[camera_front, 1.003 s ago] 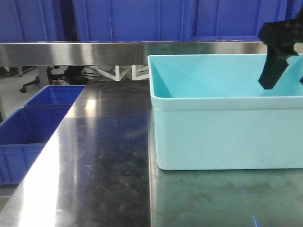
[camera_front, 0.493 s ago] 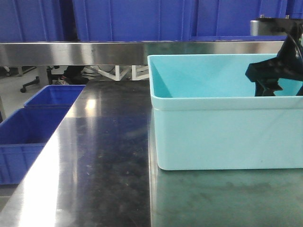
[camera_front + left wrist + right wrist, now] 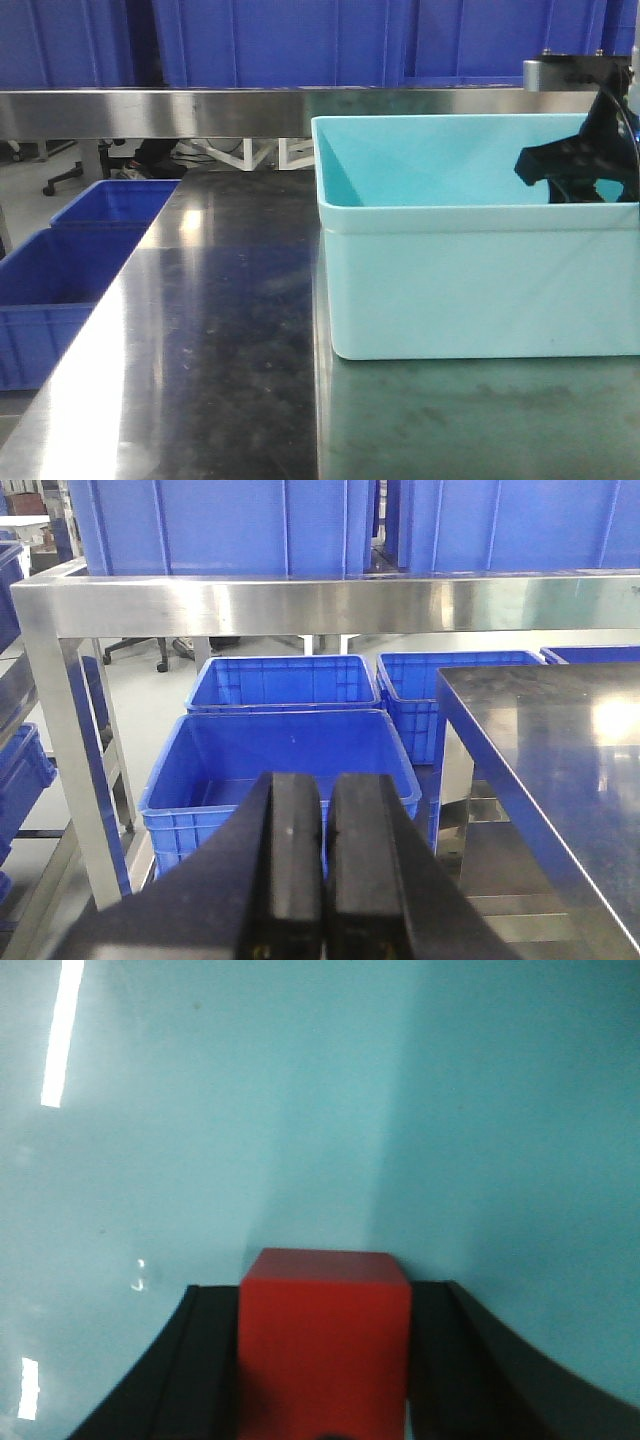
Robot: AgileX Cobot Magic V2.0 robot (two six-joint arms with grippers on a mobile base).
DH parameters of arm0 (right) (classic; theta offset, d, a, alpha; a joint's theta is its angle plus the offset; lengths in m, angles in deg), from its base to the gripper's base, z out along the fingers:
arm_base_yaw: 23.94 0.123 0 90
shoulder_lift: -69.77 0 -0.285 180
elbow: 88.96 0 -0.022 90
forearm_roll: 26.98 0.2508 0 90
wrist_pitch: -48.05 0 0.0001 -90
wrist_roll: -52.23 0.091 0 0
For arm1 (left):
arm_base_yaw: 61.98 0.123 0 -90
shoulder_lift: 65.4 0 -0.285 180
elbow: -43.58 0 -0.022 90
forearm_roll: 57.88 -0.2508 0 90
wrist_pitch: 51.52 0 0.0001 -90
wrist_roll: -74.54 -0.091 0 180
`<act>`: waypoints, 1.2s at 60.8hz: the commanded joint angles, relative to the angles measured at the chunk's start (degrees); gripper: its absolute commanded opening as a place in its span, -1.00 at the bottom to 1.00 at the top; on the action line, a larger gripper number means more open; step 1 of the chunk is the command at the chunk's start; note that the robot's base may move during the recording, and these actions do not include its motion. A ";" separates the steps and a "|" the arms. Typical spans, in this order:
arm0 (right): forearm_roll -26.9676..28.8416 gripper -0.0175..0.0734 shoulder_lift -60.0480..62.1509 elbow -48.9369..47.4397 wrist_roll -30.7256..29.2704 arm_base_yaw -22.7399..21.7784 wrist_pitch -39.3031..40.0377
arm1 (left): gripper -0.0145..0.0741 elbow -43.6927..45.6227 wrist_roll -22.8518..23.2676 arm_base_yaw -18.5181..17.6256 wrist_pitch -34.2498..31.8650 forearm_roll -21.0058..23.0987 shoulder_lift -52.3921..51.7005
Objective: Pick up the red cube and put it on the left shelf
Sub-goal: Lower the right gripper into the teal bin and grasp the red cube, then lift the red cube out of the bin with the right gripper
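The red cube [image 3: 325,1355] sits between the black fingers of my right gripper [image 3: 325,1295], which is shut on it, both pads against its sides. This happens low inside the light teal bin [image 3: 480,280], where the front view shows only the right gripper's [image 3: 575,175] black upper body above the rim. The cube itself is hidden in the front view. The left shelf [image 3: 150,110] is a brushed steel rail carrying large blue crates [image 3: 270,40] across the back. My left gripper [image 3: 327,780] is shut with nothing in it, hovering off the table's left side, facing the left shelf [image 3: 300,602].
The dark glossy steel tabletop [image 3: 220,330] stretches left of the bin. Blue bins [image 3: 60,280] stand on the floor left of the table, and open blue bins [image 3: 280,750] lie under the shelf rail. A steel shelf leg [image 3: 70,770] stands at the left.
My right gripper dropped from above the bin's rim down into the bin, then settled slightly left. The left arm's earlier state is not shown.
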 commanded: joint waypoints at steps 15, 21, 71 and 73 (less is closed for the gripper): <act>-0.47 -0.24 9.94 -6.30 -0.03 -0.34 -1.80 | -0.44 -1.32 0.05 -0.08 -4.92 0.38 -0.85; -0.47 -0.24 15.01 -6.28 -0.03 -0.34 -1.98 | -0.44 -1.32 0.05 -0.08 -4.92 0.38 -0.85; -0.47 -0.24 79.39 24.22 -0.03 -0.18 1.68 | -0.44 -1.32 0.05 -0.08 -4.92 0.38 -0.85; -0.47 -0.24 82.07 25.23 -0.03 -0.18 1.68 | -0.44 -1.32 0.05 -0.08 -4.92 0.38 -0.85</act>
